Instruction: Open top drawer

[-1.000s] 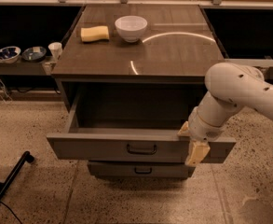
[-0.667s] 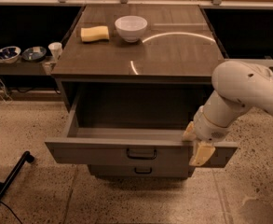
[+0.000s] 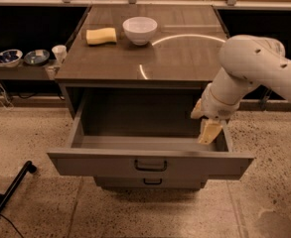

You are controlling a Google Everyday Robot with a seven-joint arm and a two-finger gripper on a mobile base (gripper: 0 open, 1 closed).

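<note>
The wide grey-brown top drawer (image 3: 100, 163) is standing pulled out; the cream gripper (image 3: 208, 132) is hanging at its right end, clenched or released I cannot tell.

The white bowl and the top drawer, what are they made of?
The bowl: probably glazed ceramic, white and smooth; could be plastic. The top drawer: matte grey-brown laminate or painted wood, judging by its flat, even front. The gripper hangs over the drawer's right end as seen.
</note>
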